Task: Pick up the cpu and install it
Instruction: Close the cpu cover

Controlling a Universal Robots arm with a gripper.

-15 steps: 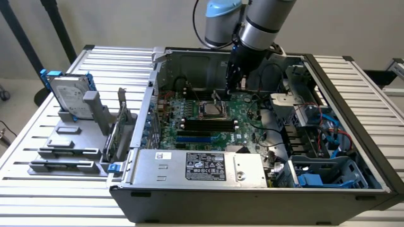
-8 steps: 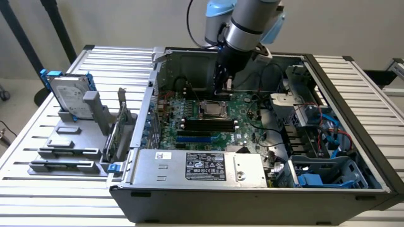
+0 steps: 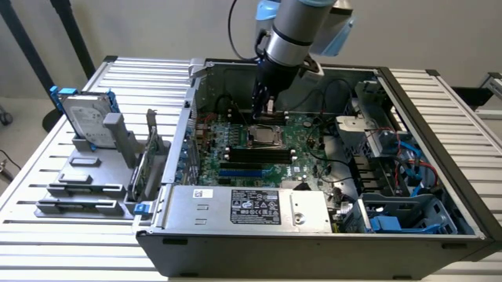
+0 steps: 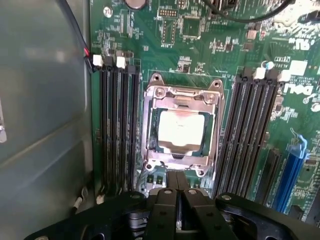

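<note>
Silvery square chip (image 4: 181, 131) lies flat, smooth face up, inside the steel socket frame (image 4: 149, 130), edges parallel to the black memory slots (image 4: 117, 130); black gripper (image 4: 177, 177) clenched empty, close by

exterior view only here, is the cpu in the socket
Observer: Yes. In the wrist view the cpu lies flat inside the socket frame.
Operator: gripper holding anything
Observer: No. The gripper is shut and empty.
Operator: is it touching the cpu
Observer: No. Its tips are at the frame's edge, clear of the cpu's top.
</note>
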